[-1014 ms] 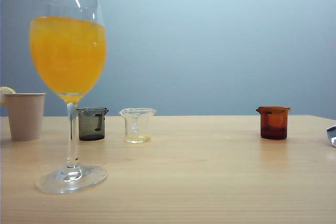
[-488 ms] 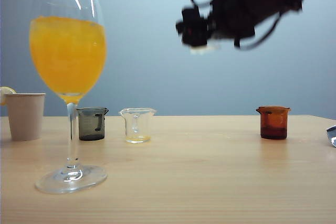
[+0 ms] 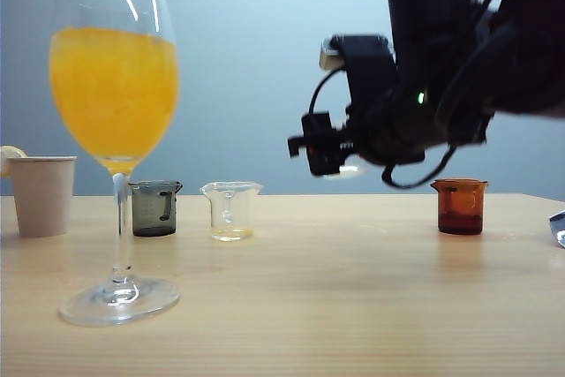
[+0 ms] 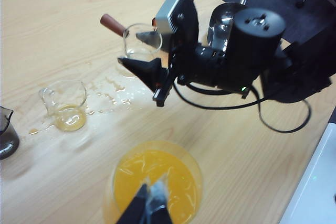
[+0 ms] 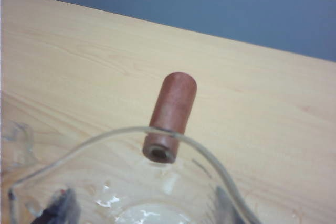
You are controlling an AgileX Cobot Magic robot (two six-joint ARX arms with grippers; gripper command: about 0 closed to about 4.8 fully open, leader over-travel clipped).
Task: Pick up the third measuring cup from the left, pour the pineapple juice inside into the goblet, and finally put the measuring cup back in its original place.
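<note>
**A:** so where's the third measuring cup rn?

**B:** up in the air, off the table. The right gripper has its fingers clamped on the cup's wall, with the red-brown handle sticking out. From the front it hangs between the clear cup and the amber cup.

**A:** and the left one?

**B:** the left gripper is over the goblet, which is full of orange drink. Its tips are pinched together on nothing.

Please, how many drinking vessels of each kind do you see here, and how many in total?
measuring cups: 4 (grey cup, clear cup and amber cup on the table; third cup raised in the right gripper)
goblet: 1
paper cup: 1
total: 6
left gripper: above the goblet
</note>
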